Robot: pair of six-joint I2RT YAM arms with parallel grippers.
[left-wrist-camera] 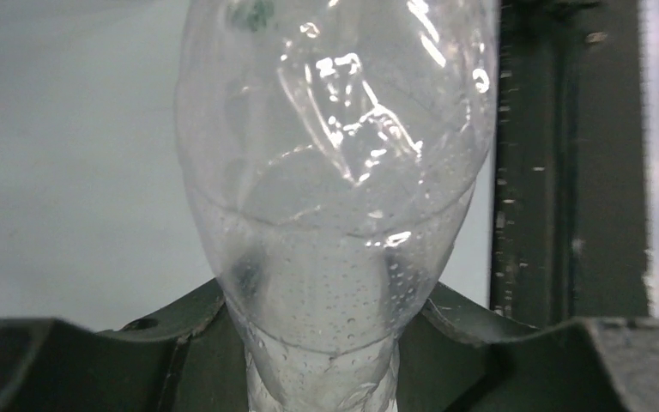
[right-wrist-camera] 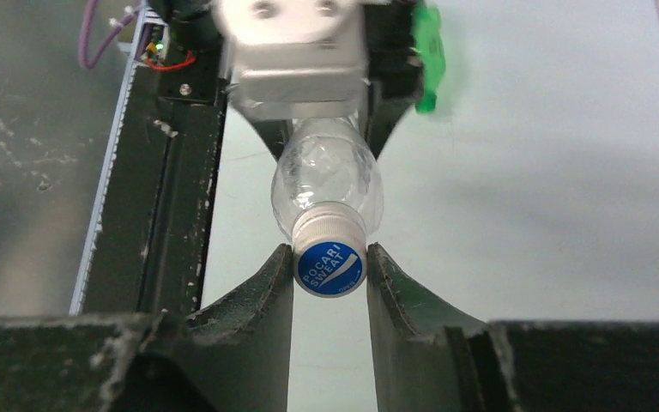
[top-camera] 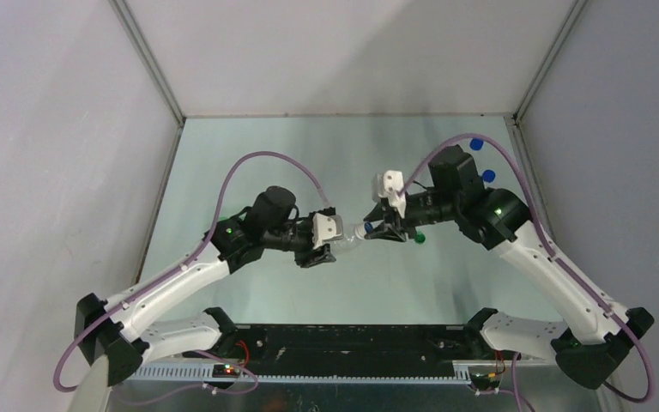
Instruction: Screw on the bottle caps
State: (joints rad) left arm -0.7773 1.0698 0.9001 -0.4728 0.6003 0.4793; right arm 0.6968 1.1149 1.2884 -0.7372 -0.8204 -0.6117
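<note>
L gripper clamped clear colourless plastic bottle tilted, neck toward R gripper, whose jaws pinched white-sided, blue-topped round cap for twisting

Clear colourless plastic bottle: one. Translucent green plastic bottle: one. White round plastic screw cap with blue printed top: one. Bright blue round caps, near the tabletop's far right corner: two.
</note>
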